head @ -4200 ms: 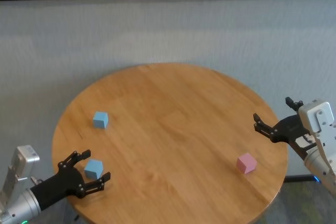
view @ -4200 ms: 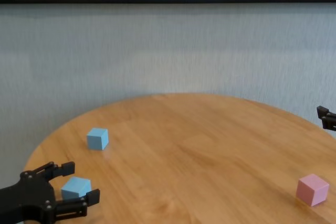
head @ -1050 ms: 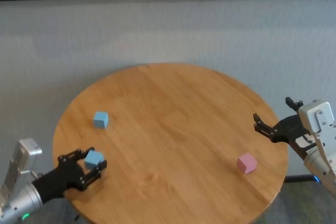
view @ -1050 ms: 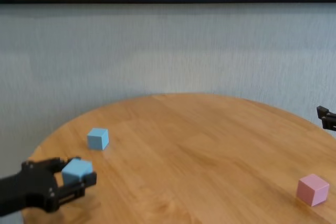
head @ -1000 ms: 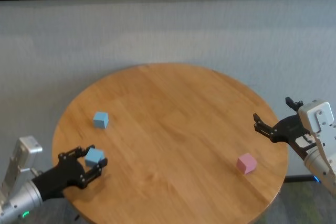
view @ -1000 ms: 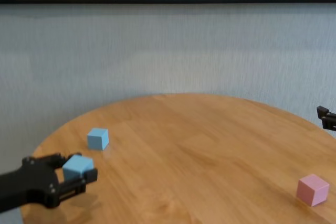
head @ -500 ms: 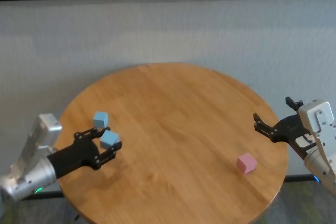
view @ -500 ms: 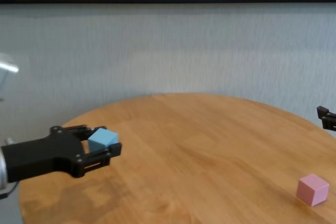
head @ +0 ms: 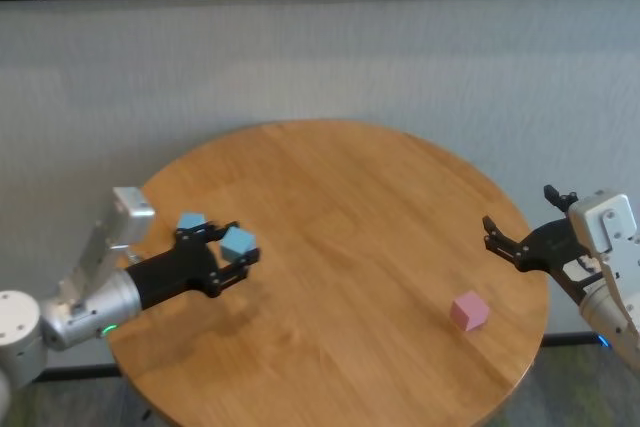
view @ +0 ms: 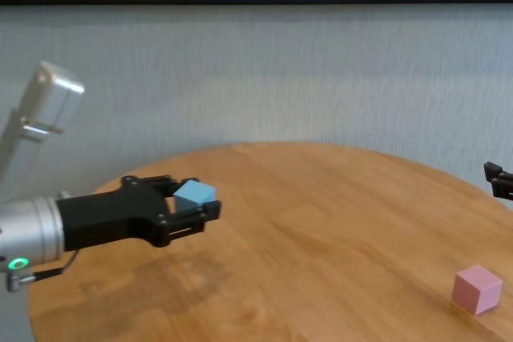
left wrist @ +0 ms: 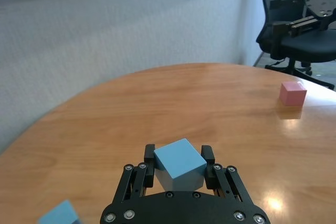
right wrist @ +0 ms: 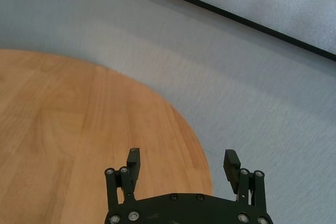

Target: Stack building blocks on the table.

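The left gripper (head: 232,255) is pinching a light blue cube (head: 238,243) above the worktop (head: 350,207); the right gripper's (head: 505,240) fingers are hanging spread.

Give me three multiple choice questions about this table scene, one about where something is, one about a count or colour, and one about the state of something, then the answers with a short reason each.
1. Where is the pink block?
A. On the table's right side, near its edge
B. In the left pincer
C. On top of a blue block

2. How many light blue blocks show in the head view?
A. One
B. Two
C. Three

3. What is the state of the left pincer?
A. Open and empty
B. Shut on a pink block
C. Shut on a blue block, raised off the table

Answers:
1. A: it sits alone on the table near the open right pincer, which hangs just past the rim.
2. B: the held blue block, plus the other blue block on the wood beside the pincer.
3. C: the left wrist view shows the fingers pressed on both sides of the cube, and the chest view shows it well above the tabletop.
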Controlling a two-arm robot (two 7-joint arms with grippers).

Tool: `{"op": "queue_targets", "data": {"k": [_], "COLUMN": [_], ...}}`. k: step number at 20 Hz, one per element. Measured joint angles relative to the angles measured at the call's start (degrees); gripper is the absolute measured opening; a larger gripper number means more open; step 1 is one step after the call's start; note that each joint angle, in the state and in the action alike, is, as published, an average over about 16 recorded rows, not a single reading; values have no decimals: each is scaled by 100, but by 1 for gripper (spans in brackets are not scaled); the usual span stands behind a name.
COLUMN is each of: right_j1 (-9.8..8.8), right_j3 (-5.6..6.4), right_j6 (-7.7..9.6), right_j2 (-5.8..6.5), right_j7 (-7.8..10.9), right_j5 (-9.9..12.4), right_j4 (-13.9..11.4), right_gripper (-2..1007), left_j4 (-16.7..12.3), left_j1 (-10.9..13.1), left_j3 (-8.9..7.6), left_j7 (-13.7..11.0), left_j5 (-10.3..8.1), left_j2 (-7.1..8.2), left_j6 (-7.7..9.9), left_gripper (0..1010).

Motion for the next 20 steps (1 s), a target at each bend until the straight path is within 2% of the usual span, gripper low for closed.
{"op": "queue_targets", "data": {"k": [6, 20], "right_j1": [0, 0], "right_j3": [0, 0], "right_j6": [0, 0], "right_j2": [0, 0], "right_j7": [0, 0], "right_j5": [0, 0], "right_j4": [0, 0], "right_gripper": [1005, 1005], "left_j4": [428, 1089], "left_j1": [-250, -478], "left_j3": [148, 382], "left_j7": [-164, -461], "left_j5": [42, 110], "left_j2": [-259, -696], "left_j6": [-111, -244], "left_gripper": [544, 544]}}
